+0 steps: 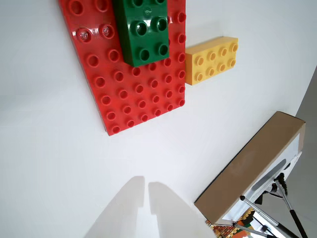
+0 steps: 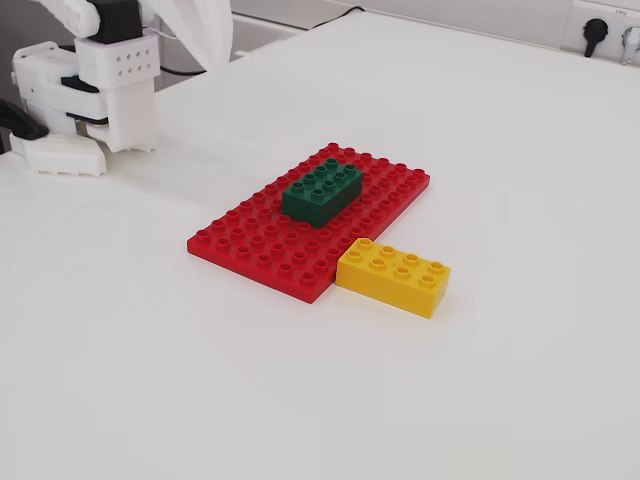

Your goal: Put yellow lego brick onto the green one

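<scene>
The gripper [image 1: 147, 198] hangs well back from the bricks, jaws nearly closed and empty. The yellow lego brick [image 2: 393, 276] lies on the table against the red baseplate [image 2: 260, 250]; the green one [image 2: 322, 191] sits on that plate. Open wide, descend squarely across the yellow brick's narrow width.

The wrist view looks down from high over the worktop [image 1: 49, 148], its pale fingers [image 1: 124, 208] entering from the bottom edge. The fixed view stands beside the worktop, looking obliquely down and across from fairly near. Both share the red baseplate [image 1: 138, 94], green brick [image 1: 143, 29] and yellow brick [image 1: 210, 59].
</scene>
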Controlling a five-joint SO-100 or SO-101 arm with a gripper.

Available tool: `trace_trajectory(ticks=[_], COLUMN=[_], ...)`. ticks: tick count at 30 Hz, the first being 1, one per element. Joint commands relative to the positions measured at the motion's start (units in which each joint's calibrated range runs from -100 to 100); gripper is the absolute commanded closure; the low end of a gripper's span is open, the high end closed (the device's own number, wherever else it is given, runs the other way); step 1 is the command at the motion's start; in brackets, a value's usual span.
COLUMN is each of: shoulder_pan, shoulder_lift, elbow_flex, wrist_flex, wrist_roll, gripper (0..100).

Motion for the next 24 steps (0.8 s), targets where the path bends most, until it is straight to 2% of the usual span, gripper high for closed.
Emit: trace_trajectory(ticks=[1, 6, 13, 16, 18, 20, 24], shoulder_pan=[1.6, 5.1, 10.2, 11.3, 11.1, 10.2, 8.0], shoulder_lift=[14.9, 33.6, 56.8, 63.4, 66.4, 68.2, 69.8], elbow_flex=[-19.6, -37.9, -56.2, -63.7, -66.6, -68.5, -70.2], wrist_flex=[2.1, 2.6, 1.1, 3.7, 6.7, 7.4, 7.8], wrist_roll=[0.1, 0.7, 6.5, 12.0, 19.0, 21.2, 27.4], gripper=[98, 98, 98, 98, 98, 97, 87])
